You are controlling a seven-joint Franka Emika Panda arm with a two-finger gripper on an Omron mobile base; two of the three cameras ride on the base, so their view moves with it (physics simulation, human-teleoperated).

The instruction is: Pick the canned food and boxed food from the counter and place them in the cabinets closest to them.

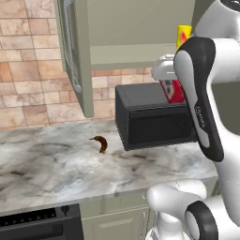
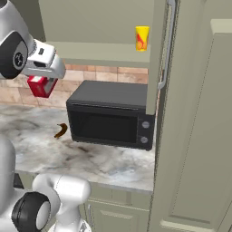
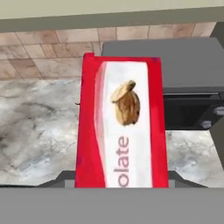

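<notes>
The cabinet (image 2: pixel 104 27) above the counter (image 1: pixel 56 168) stands open, its door (image 1: pixel 77 56) swung out to the left and a second door (image 2: pixel 158 54) to the right, with the shelf (image 2: pixel 99 52) in plain sight. Below it, a black microwave (image 2: pixel 111 115) sits on the counter against the tiled wall.

The arm reaches up in front of the microwave, and the gripper (image 2: pixel 43 77) is closed on the box (image 3: pixel 122 127) — red, with a pale panel and a nut pictured on it. The box hangs in the air above the microwave's left end, just under the shelf edge and clear of the counter. In the hand view it stands between the fingers, seen against the microwave top and the marbled stone beyond.

The can (image 2: pixel 142 38) stands upright on the shelf, toward its right side, so that half of the job looks done. What is left, as far as I can judge, is to lift the box a little higher, carry it in over the shelf and let go.

A small brown object (image 1: pixel 100 143) lies on the counter left of the microwave — no part of the task.
</notes>
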